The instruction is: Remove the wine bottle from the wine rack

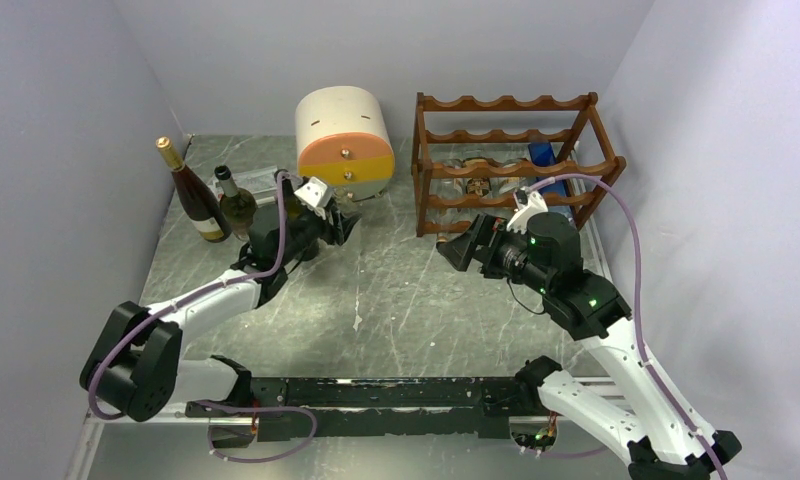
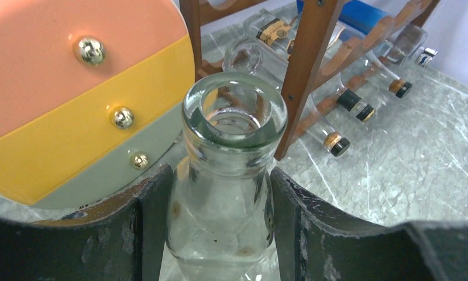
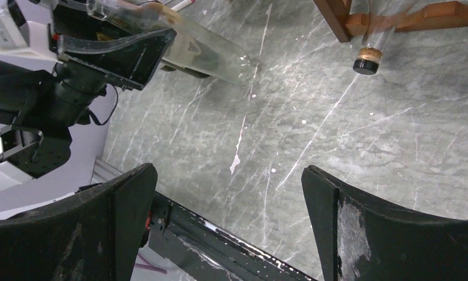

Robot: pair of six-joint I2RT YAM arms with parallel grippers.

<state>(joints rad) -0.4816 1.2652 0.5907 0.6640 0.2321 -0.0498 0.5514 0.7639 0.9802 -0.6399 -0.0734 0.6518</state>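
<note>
The wine bottle (image 2: 229, 170), clear glass with an open, uncapped mouth, sits between the two dark fingers of the left claw (image 1: 338, 222), which is closed on its shoulder just below the neck. In the left wrist view a finger presses each side of the glass and the mouth points up, towards the camera. From the right wrist view the bottle is clear of the rack and upright, with its free end low over the surface (image 1: 396, 290). Whether that end touches the stone-patterned top cannot be told.

In the top view, the left claw and its bottle are at about 11 o'clock from the middle of the surface, just in front of the cream, orange and yellow drawer unit. The dark reddish-brown rack stands at about 1 o'clock, near the back wall. Several clear bottles lie in its lower tiers, their capped necks (image 2: 340, 143) poking out of the front, and something blue (image 2: 360, 14) lies behind them.

The right claw (image 3: 229, 175) is spread wide with nothing between its fingers. It hangs at about 2 o'clock from the middle, just in front of the rack's left post, and faces the left claw across a bare stretch of surface.

At about 10 o'clock, by the left wall, two bottles stand upright side by side: a dark red one with a gold top (image 1: 198, 195) and a shorter one with a black top (image 1: 236, 205).
</note>
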